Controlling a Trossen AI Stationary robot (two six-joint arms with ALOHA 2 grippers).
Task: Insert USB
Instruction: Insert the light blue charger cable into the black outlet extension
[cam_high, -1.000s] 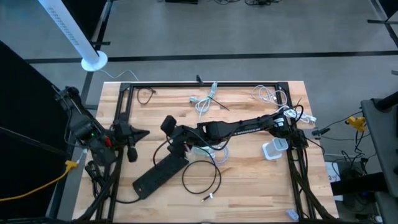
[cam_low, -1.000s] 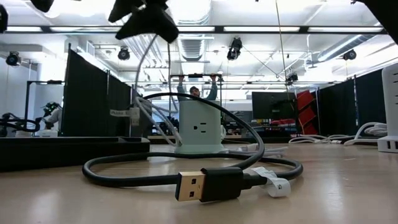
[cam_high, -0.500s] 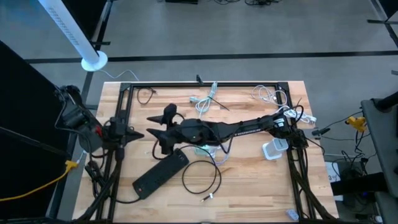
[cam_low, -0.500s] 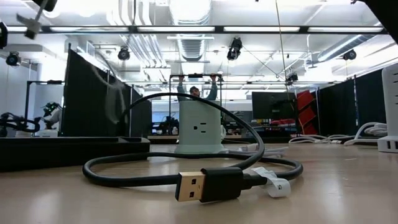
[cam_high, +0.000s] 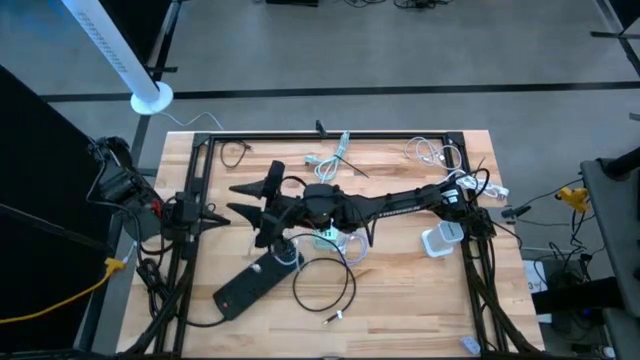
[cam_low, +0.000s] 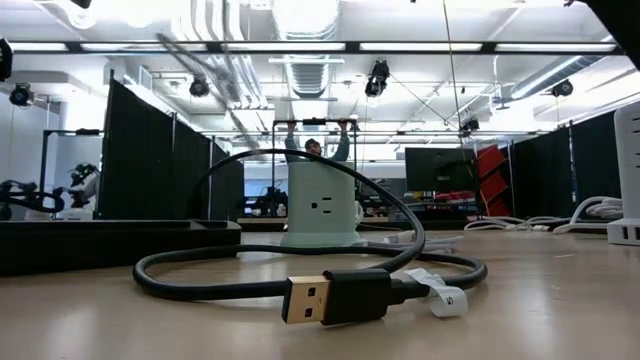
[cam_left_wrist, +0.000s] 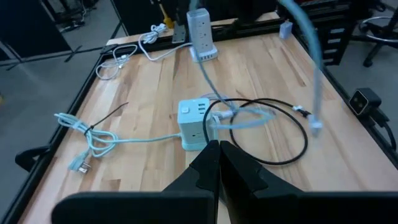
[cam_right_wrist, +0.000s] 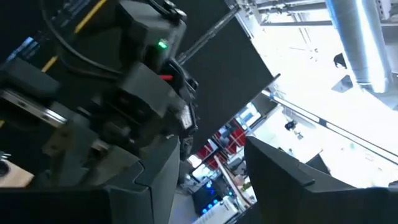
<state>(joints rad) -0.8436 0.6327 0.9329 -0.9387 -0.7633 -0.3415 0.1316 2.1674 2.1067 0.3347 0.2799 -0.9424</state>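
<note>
Currently, the approach step is pending: the right gripper (cam_high: 243, 199) hovers spread and empty, the left gripper (cam_left_wrist: 217, 163) pinched closed. Next, grasp the USB plug (cam_low: 308, 298) near the mint power cube (cam_left_wrist: 193, 124).

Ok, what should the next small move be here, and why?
Probably bring the right claw back and down towards the gold-tipped black USB plug. That plug lies free on the wooden table near its front edge, with nothing gripping it. The right claw is open, well left of the pale green power cube, and the left claw is shut.
</note>
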